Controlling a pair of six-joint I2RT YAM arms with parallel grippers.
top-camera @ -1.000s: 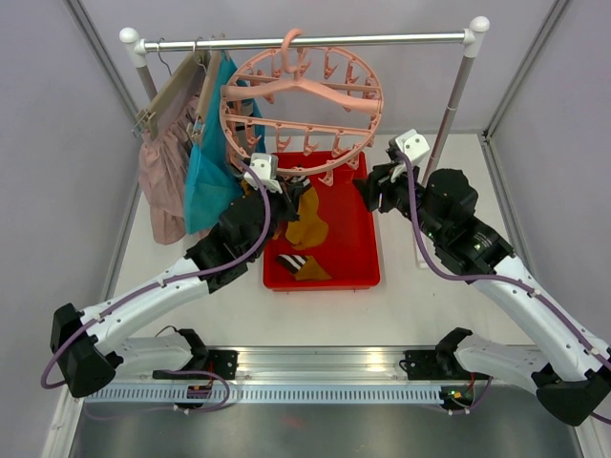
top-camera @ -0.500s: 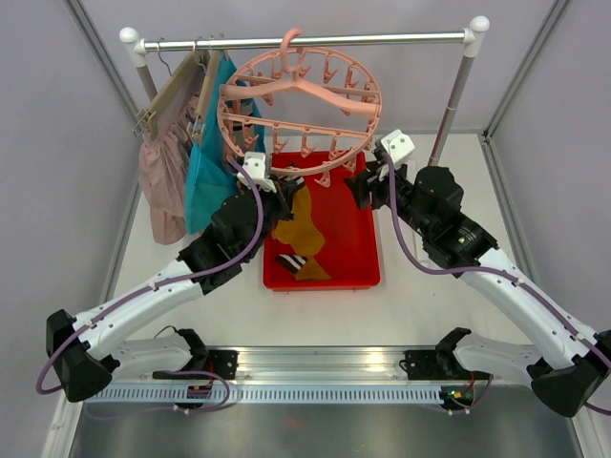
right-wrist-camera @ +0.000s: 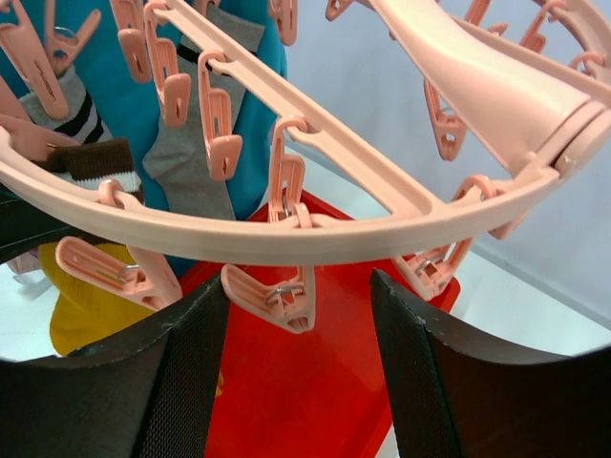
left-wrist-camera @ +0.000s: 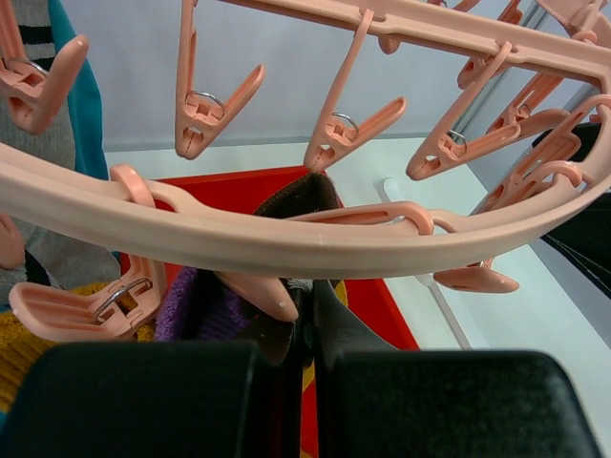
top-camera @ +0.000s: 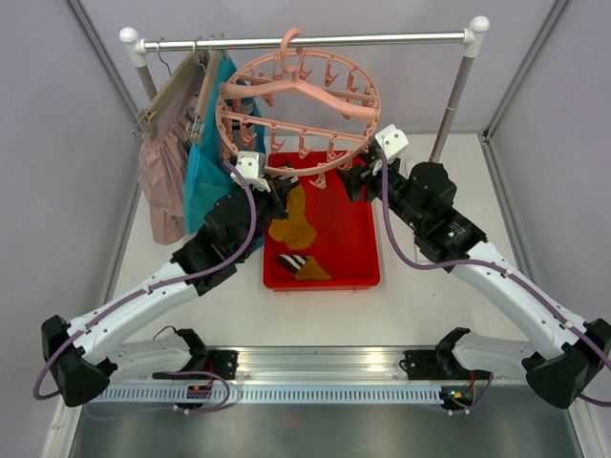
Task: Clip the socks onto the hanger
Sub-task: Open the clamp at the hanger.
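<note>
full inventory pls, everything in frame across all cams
hanger: 1, salmon-pink ring with clips, on rail
rail: 1, metal, back
tray: 1, red, under hanger
teal garment: 1, rail's left
pink garment: 1, pale, left of teal
mustard sock: 1, held at ring's rim
second mustard sock: 1, in tray
grey socks: 2, hanging before teal garment
purple sock: 1, just under rim
left gripper: shut on mustard sock
right gripper: open around a clip
</note>
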